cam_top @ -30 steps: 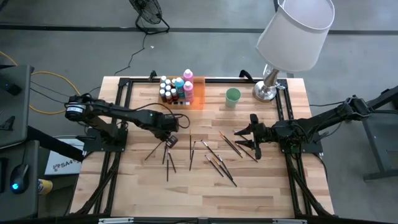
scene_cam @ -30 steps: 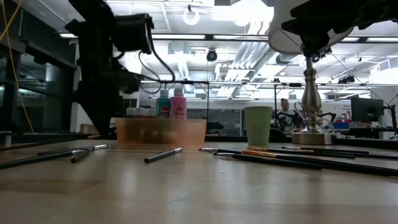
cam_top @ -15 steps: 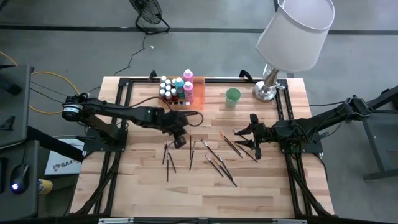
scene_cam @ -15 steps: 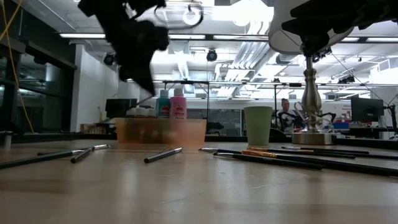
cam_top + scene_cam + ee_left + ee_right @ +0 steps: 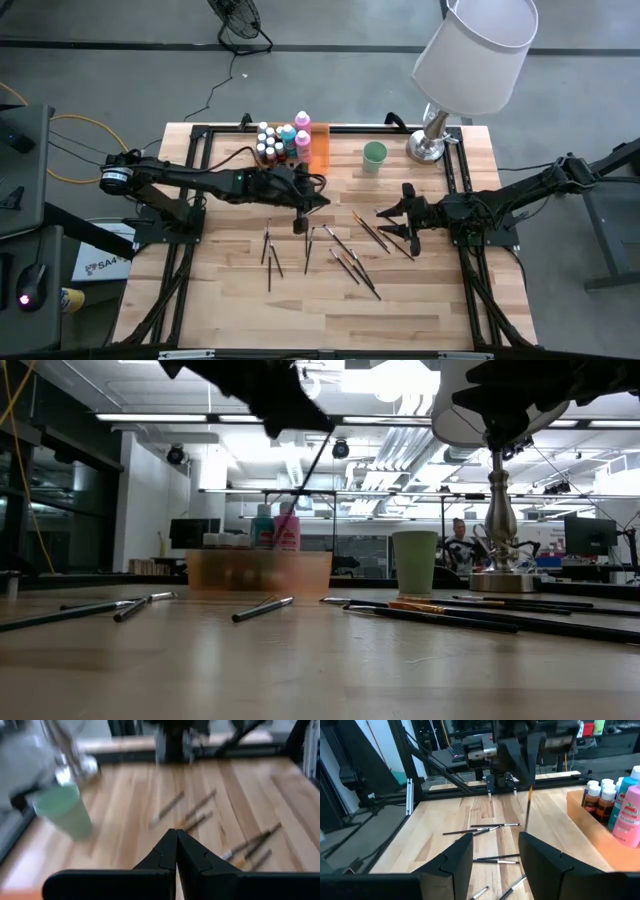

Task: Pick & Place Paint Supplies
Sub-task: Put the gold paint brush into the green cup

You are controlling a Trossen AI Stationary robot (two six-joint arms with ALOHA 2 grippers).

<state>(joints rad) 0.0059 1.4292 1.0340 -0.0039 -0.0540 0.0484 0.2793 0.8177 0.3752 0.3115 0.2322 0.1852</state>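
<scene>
Paintbrush point(image 5: 528, 805) hangs roughly upright in the air, pinched at its top by the left end effector point(image 5: 300, 205), fingers fully closed on it; also seen as a thin dark line in the low view point(image 5: 303, 485). It is over the middle of the tabletop point(image 5: 420, 300), just in front of the orange tray point(image 5: 320, 150).

Other paintbrushes point(image 5: 340, 245) lie loose on the tabletop: a few left of centre, a cluster centre to right, some running up beside the right end effector point(image 5: 400, 220).

Paint bottles point(image 5: 282, 140) stand packed together in the orange tray at the back of the tabletop, white caps, pink and blue ones tallest; brown, blue and pink bottles also show in the right wrist view point(image 5: 615, 802).

Right end effector hovers high over the right side of the tabletop, fingers point(image 5: 457, 852) partly open, nothing between them.

Pale green cup point(image 5: 374, 155) stands right of the tray, apart from it. Lamp point(image 5: 470, 60) with a white shade stands at the back right corner, metal base on the tabletop.

A person is far off in the room behind, in the low view point(image 5: 458, 540).
</scene>
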